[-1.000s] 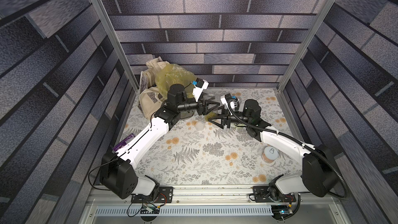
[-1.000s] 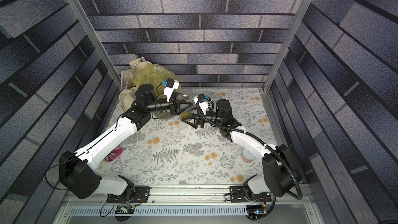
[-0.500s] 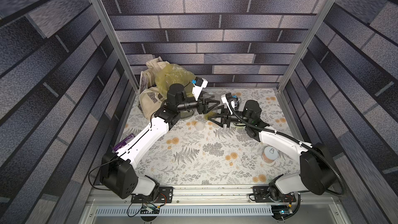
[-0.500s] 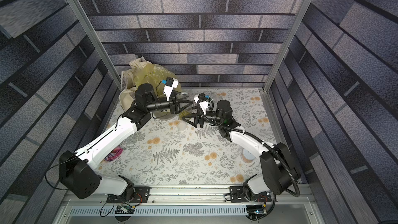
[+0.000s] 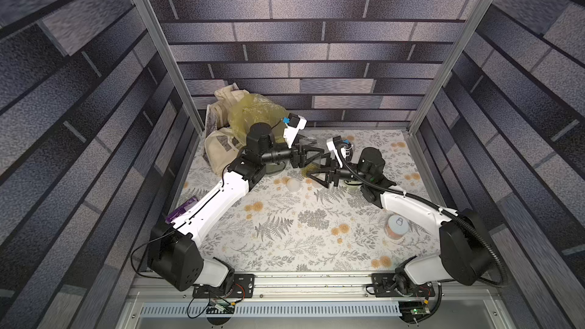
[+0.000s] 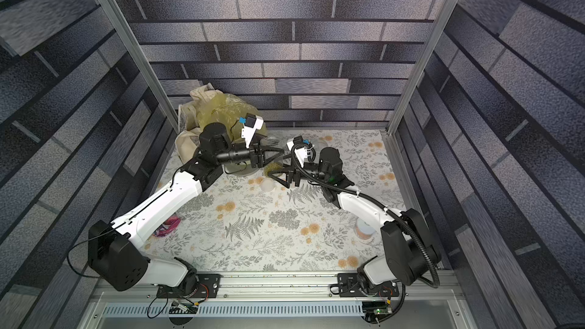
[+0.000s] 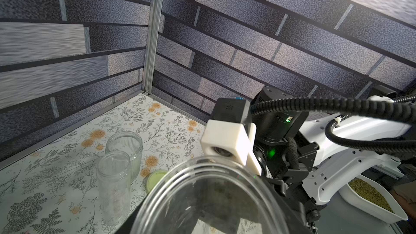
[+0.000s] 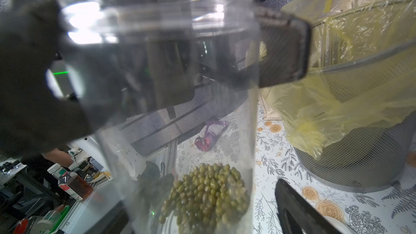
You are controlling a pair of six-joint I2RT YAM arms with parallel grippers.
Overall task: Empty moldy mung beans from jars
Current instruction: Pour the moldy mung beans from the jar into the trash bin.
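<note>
A clear jar [image 5: 313, 164] hangs upright above the back middle of the table, its mouth [image 7: 202, 176] open. My left gripper [image 5: 308, 156] is shut on its upper wall; its dark pads [image 8: 283, 50] press both sides in the right wrist view. Mung beans [image 8: 207, 190] lie in a small heap at the jar's bottom. My right gripper [image 5: 318, 176] stands open around the lower part, one finger [image 8: 299, 212] apart from the wall. Two empty jars, one ribbed [image 7: 124, 145] and one narrow [image 7: 113, 183], stand behind with a pale green lid [image 7: 155, 177].
The grey mesh bin [image 8: 360, 165] lined with a yellow bag [image 5: 253, 115] stands at the back left, close to the jar. A white lid [image 5: 293, 184] lies under the grippers. A pinkish can [image 5: 396, 226] stands under the right arm. A purple packet [image 5: 182, 210] lies at the left edge.
My right gripper's jaws have spread open off the jar's lower part. The left gripper keeps its hold, and both arms have barely shifted.
</note>
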